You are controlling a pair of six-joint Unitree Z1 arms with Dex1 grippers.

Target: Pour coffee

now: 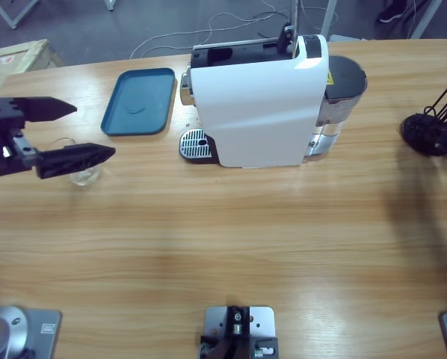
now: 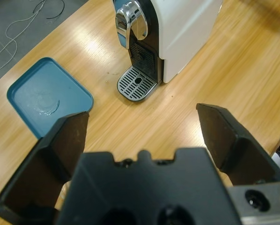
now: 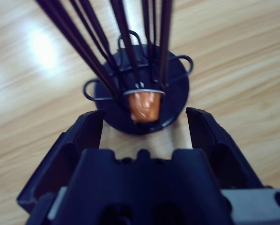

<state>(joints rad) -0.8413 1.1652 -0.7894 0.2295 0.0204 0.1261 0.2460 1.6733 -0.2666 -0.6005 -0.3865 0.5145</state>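
Left gripper [image 1: 81,133]: seen at the left edge of the high view, its two black jaws spread wide apart with nothing clamped between them; in the left wrist view [image 2: 142,124] the jaws frame bare table.
Small clear glass tumbler [image 1: 82,172]: found at the left of the high view, standing on the wood and partly covered by the lower jaw of the left gripper.
Coffee: whether any light brown liquid lies in the tumbler cannot be told.
White box-shaped coffee machine [image 1: 262,101]: placed at the upper middle of the high view, with a chrome spout front and a round slotted drip grate [image 2: 137,84] at its base.
Teal rectangular tray with rounded corners [image 1: 139,101]: lying just left of the machine in the high view; seen at the left of the left wrist view [image 2: 46,96].
Black wire capsule stand [image 1: 431,133]: set at the right edge of the high view, on a round black base.
Small orange-brown capsule [image 3: 143,105]: held low in the stand's wires, at the centre of the right wrist view.
Right gripper [image 3: 144,124]: jaws held apart, pointed at the stand's base, touching nothing.
Long wooden table [image 1: 223,254]: filling most of the high view.
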